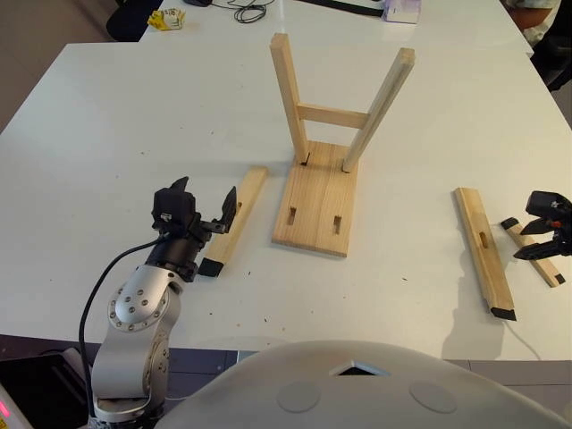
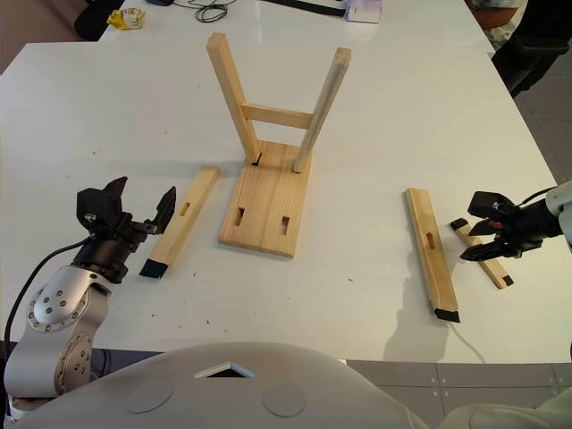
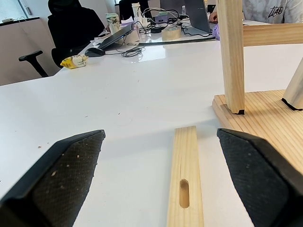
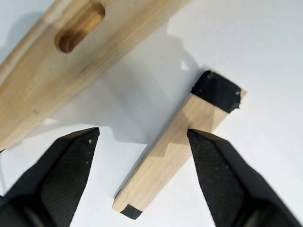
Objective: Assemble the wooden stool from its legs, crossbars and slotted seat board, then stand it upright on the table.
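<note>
Jaws wide on both. Left gripper (image 1: 207, 201) hovers well above the loose leg (image 1: 250, 188); right gripper (image 2: 474, 239) hovers over the short crossbar (image 4: 175, 151). Seat board (image 1: 315, 210) sits mid-table with two legs (image 1: 290, 89) slotted in. Likely step: picking up the remaining parts. Next: lower, close, lift.

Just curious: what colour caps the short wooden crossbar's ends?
Black, on the short pale wooden crossbar; right wrist view.

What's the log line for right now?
seat board: flat, upright legs slotted in | left tool: open over loose leg | right tool: open over loose crossbar | other leg: lying loose
</note>
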